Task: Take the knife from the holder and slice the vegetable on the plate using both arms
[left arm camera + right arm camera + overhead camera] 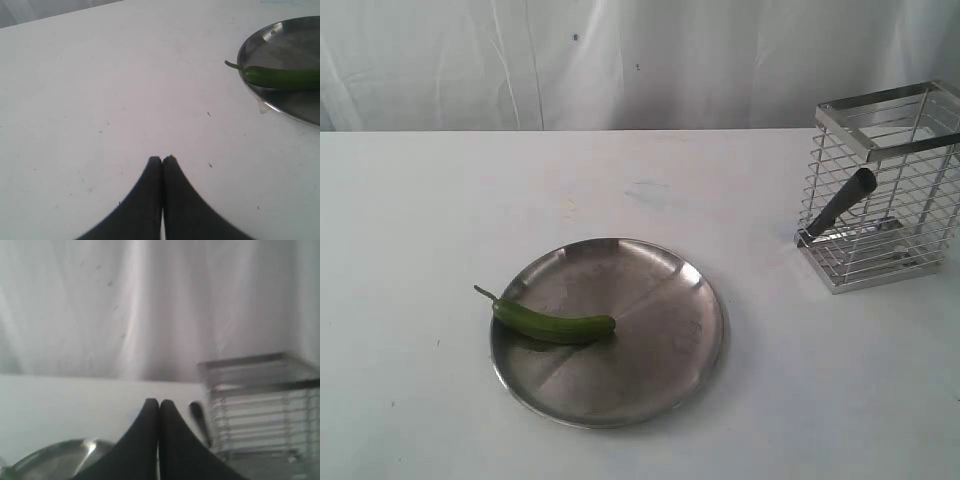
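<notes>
Task barely begun, by my read: nothing cut, nothing held. Nearest, mid table (410, 200), sits the plate (660, 340) w/ the vegetable (555, 323) whole on its left part, stem poking over the left rim. Farther, at right, the holder (920, 225) stands upright, well apart from plate. The knife (845, 205) leans in it, handle up, tip low at holder's left side; can't tell if it pokes thru the wires. Left to do: draw knife, steady vegetable, slice. Exterior view gives whole layout but no arm or gripper. Left wrist view adds the left gripper (162, 159), tips pressed together, empty, over bare table off to plate's left; no holder there. Right wrist view, blurry, adds the right gripper (159, 402), likewise pressed together & empty, pointing twd holder & knife handle; vegetable just visible there, at lower left edge.
</notes>
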